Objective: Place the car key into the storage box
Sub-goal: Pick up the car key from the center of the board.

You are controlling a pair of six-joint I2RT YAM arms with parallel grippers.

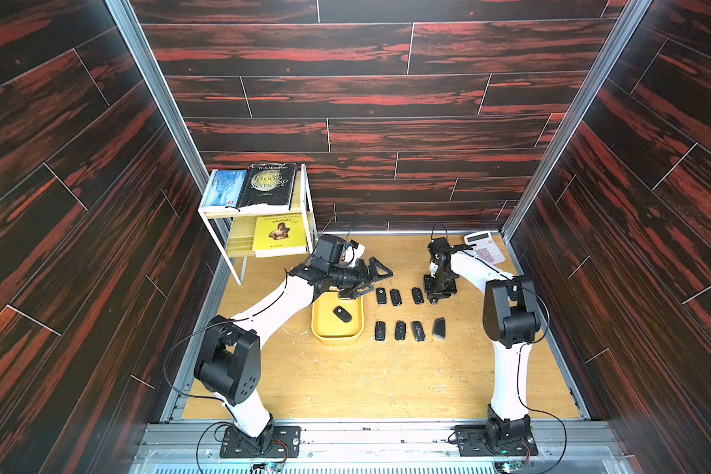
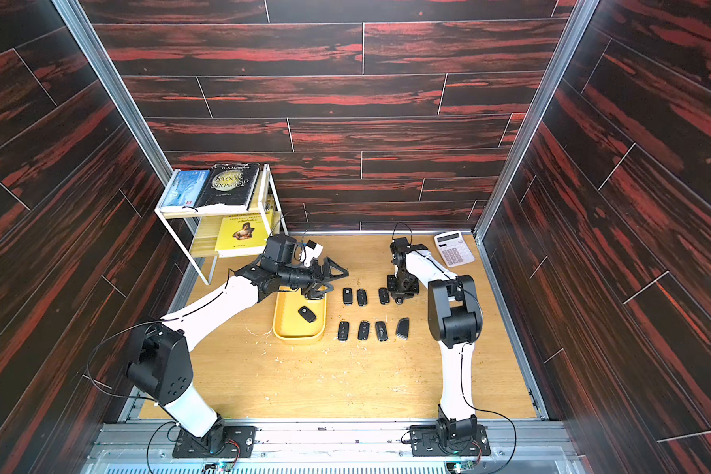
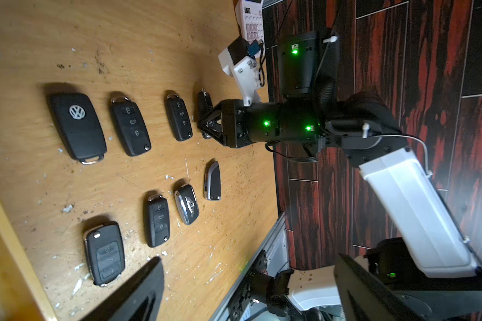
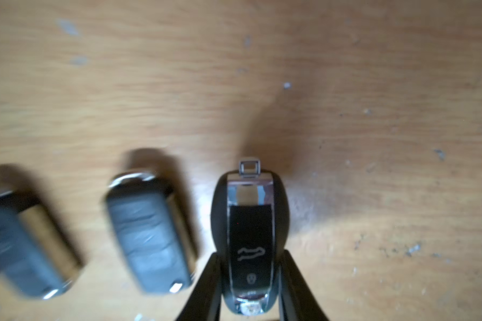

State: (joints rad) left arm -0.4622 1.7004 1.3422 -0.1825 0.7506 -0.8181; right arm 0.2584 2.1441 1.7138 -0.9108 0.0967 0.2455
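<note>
**A:** Top views first. Where is the box?

**B:** In both top views the box (image 1: 337, 340) sits on the table (image 1: 345, 381), left of two rows of loose keys (image 1: 400, 330). One boxed key (image 1: 342, 314) lies flat inside it.

**A:** And the grippers?

**B:** The left gripper (image 1: 368, 281) hangs over the box's far end, jaws spread, holding nothing. The right gripper (image 1: 435, 300) points down at the right end of the far row.

**A:** The left wrist view?

**B:** It looks across both rows. At the far row's end the right gripper (image 3: 206, 122) pinches a key (image 3: 204, 101). I cannot tell whether the key is off the table.

**A:** The right wrist view?

**B:** The jaws are clenched on the key's (image 4: 251, 222) two sides. Its button face is up and its metal loop points away from the gripper. Two loose keys lie just beside it, blurred.
</note>
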